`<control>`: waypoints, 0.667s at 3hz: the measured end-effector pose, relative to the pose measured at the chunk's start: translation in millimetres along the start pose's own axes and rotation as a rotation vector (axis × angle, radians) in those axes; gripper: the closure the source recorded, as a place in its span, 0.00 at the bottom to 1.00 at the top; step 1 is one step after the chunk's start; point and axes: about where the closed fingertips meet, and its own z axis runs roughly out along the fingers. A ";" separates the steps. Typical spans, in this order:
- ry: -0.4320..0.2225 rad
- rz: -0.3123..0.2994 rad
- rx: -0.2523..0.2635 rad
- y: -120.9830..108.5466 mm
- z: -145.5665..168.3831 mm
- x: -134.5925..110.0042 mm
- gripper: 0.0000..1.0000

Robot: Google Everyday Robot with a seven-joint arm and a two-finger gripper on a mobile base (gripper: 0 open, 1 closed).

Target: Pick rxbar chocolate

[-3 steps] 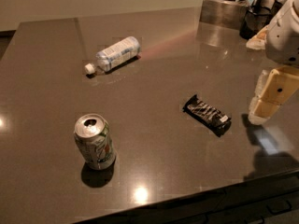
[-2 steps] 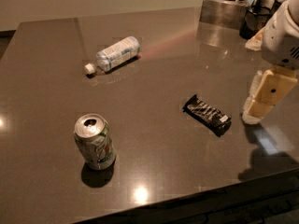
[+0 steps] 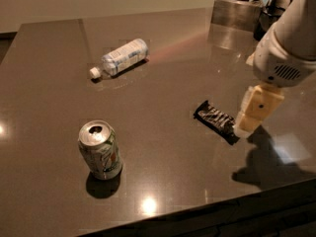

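The rxbar chocolate [image 3: 216, 120] lies flat on the dark table, right of centre, its black wrapper slanting down to the right. My gripper [image 3: 247, 127] hangs from the white arm at the right, its cream-coloured tip near the bar's right end but well above the table.
A green-and-white soda can [image 3: 100, 150] stands upright at the front left. A clear plastic bottle [image 3: 120, 57] with a white cap lies on its side at the back left. Metal containers [image 3: 236, 6] stand at the back right corner. The table's front edge [image 3: 197, 209] runs below the gripper.
My gripper has moved left toward the rxbar chocolate and is now near its right end. The bar, can and bottle have not moved.
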 end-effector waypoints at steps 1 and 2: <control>0.012 0.025 -0.019 0.1 25.2 -8.5 0.00; 0.032 0.048 -0.051 -3.8 52.2 -14.1 0.00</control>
